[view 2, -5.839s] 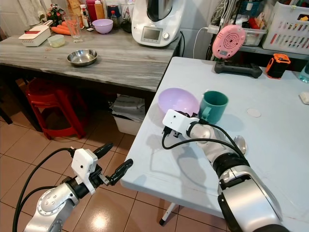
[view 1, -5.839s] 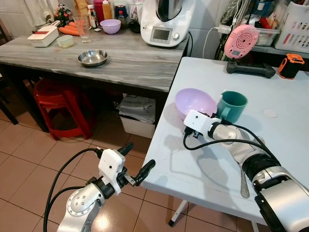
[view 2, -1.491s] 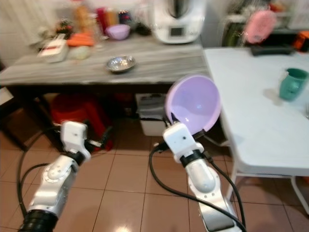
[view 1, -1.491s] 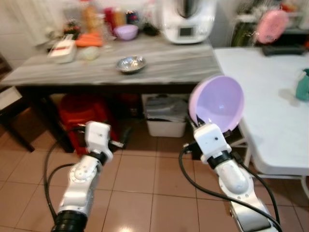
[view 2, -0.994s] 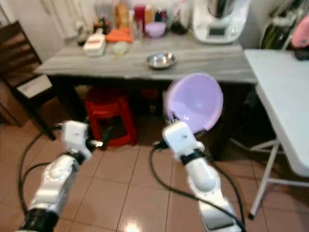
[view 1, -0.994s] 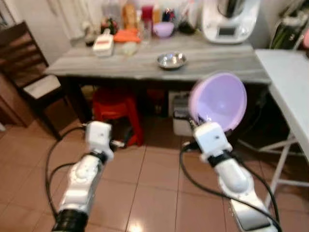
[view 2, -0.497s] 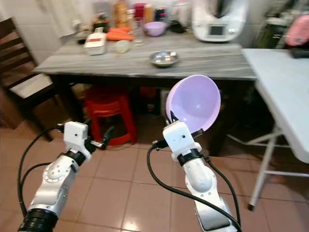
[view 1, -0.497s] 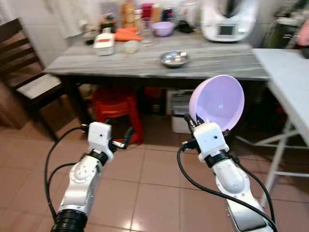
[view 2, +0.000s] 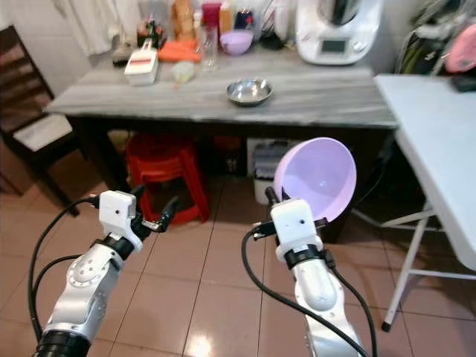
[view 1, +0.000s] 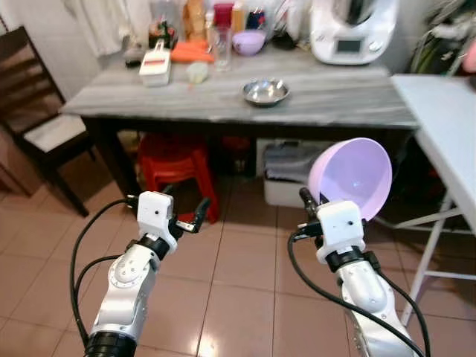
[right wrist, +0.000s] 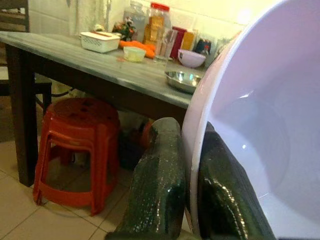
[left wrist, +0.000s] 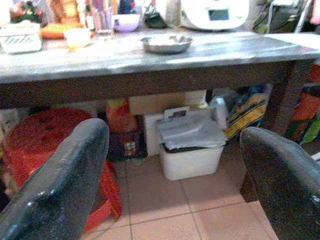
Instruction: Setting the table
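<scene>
1. No readable writing or brand anywhere; the display on the white kitchen machine [view 1: 354, 28] at the back of the bench [view 1: 223, 97] too small to read.
2. At far left, a dark wooden chair [view 1: 33, 126] on the tiled floor [view 1: 245, 297].
3. Left gripper [view 1: 184, 219] held just above table height, fingers [left wrist: 65, 185] spread wide apart and empty, facing the red stool [view 1: 175, 160] under the bench.
4. On the bench, from left: a white box [view 1: 154, 71], carrots [view 1: 192, 50], a small pale cup [view 1: 197, 72], a glass [view 1: 222, 39], a small purple bowl [view 1: 248, 42], a steel bowl [view 1: 265, 92].
5. Under the bench, beside the stool, a white bin [left wrist: 192, 147].
6. Right gripper [right wrist: 187, 185] raised in front of the bench, fingers clamped on the rim of the purple bowl [view 1: 351, 178]: one finger outside the wall, one inside, bowl tipped up on edge with its hollow facing the camera, clear of any surface.
7. At far right, the corner of a white folding table [view 1: 442, 111].
</scene>
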